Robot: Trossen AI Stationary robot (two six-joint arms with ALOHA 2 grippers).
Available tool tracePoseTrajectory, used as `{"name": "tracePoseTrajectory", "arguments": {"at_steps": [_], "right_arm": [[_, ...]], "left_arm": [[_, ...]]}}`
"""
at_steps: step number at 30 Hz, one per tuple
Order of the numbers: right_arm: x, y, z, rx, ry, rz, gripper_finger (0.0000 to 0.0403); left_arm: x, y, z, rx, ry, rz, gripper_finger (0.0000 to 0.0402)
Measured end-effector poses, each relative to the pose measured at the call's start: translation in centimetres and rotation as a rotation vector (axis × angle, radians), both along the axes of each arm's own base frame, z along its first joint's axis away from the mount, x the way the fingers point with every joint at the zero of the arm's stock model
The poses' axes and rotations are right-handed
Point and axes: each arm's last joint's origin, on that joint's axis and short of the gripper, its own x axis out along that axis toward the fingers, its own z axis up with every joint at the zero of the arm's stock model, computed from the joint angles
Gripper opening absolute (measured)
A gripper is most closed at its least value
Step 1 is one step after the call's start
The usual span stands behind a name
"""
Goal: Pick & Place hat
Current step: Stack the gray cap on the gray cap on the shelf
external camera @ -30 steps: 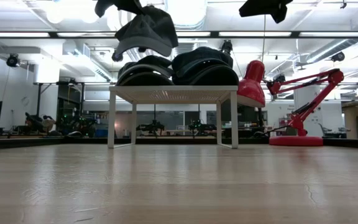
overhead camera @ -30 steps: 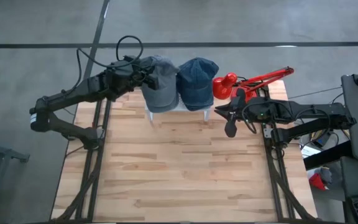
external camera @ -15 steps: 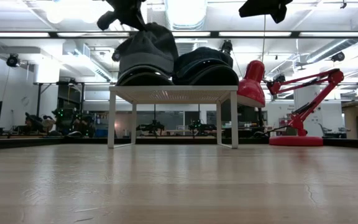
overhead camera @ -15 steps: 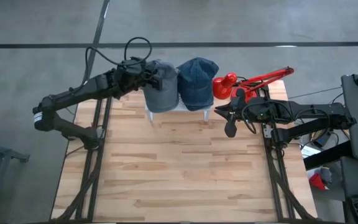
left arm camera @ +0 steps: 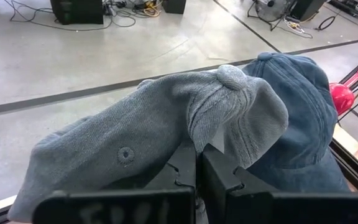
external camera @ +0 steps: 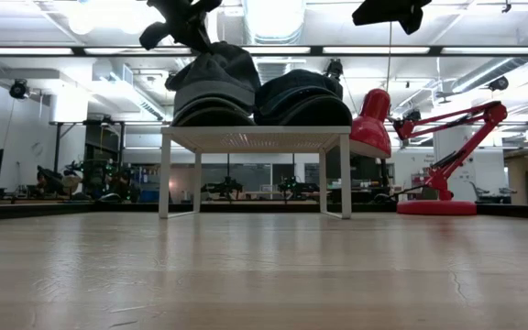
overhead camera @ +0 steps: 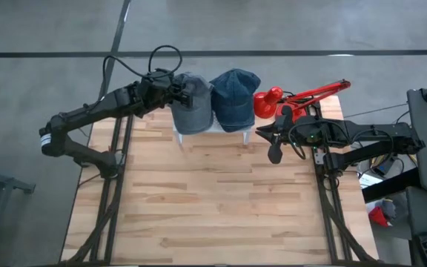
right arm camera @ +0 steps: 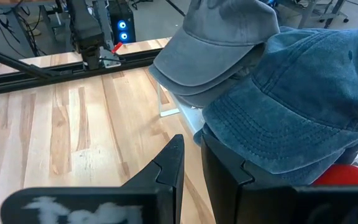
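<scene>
The soft grey cloth cap (left arm camera: 166, 134) is pinched at its crown by the left gripper (left arm camera: 197, 165) — steadied atop the small white stand (external camera: 255, 137) at the worktop's far edge; the right gripper (right arm camera: 188, 158), narrowed and empty, is parked nearby.

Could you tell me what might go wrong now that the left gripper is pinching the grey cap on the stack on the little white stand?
1. The left gripper is shut on only a fold of the grey cap; the fabric could slip out.
2. That cap sits on another grey cap, so the lower one might get dragged along.
3. It touches the blue cap on the white stand, which could shift toward the red lamp.
</scene>
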Motion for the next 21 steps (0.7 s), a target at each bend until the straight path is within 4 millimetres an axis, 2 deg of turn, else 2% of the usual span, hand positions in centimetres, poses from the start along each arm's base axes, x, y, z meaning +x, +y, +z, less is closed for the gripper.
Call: {"name": "tracePoseTrajectory", "arguments": {"at_steps": [6, 14, 21], "right_arm": [[0.0, 0.0, 0.0, 0.000, 0.000, 0.000, 0.0052], [0.0, 0.0, 0.0, 0.004, -0.002, -0.001, 0.0052], [0.0, 0.0, 0.0, 0.004, -0.002, -0.001, 0.0052]], "left_arm": [[0.2, 0.1, -0.2, -0.003, 0.009, 0.001, 0.0010], [1.7, 0.7, -1.7, -0.028, 0.065, -0.011, 0.0014], [1.9, 0.7, -1.8, -0.031, 0.073, -0.023, 0.0053]]}}
